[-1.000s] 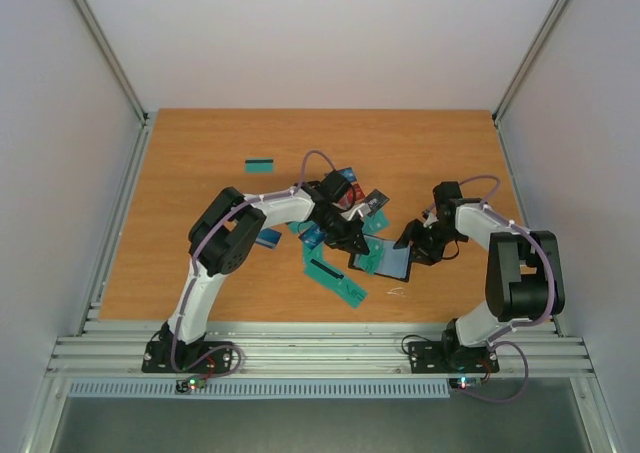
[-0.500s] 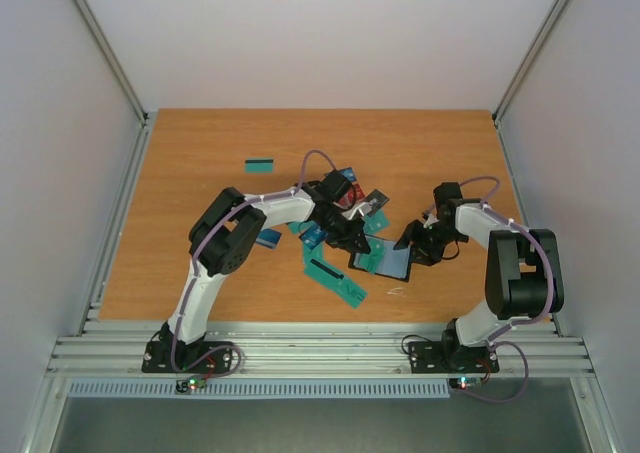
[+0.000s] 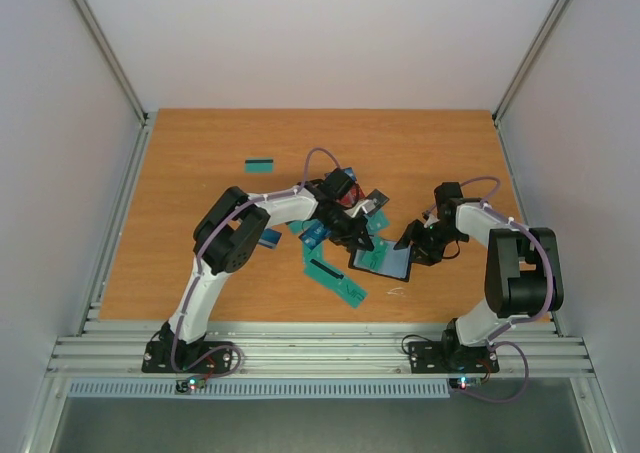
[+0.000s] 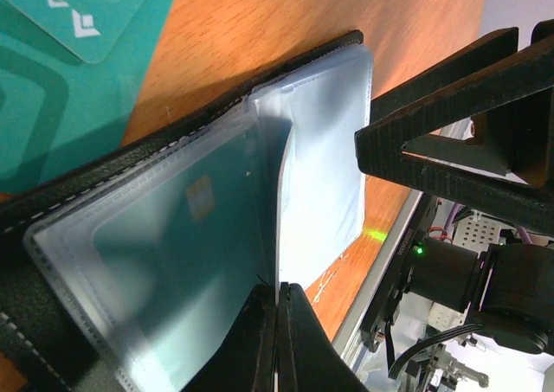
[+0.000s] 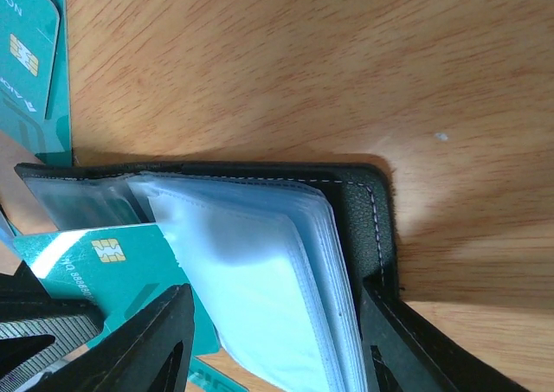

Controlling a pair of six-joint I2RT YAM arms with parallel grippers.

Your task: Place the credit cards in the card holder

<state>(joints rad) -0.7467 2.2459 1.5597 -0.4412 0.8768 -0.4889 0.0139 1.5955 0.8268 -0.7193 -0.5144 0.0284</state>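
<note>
The left tool (image 4: 277,323), pinched shut on a thin sheet at bottom centre, could tug the clear sleeves and drag the card holder (image 5: 355,210) across the tabletop (image 5: 303,63). The right tool (image 5: 275,310), jaws apart, straddles the holder's sleeves. A teal card (image 5: 86,262) juts out at middle left.

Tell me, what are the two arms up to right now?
Left gripper shut on a teal card, its end in the open card holder. Right gripper open, astride the clear sleeves. Nothing blocking; loose cards lie beside.
</note>
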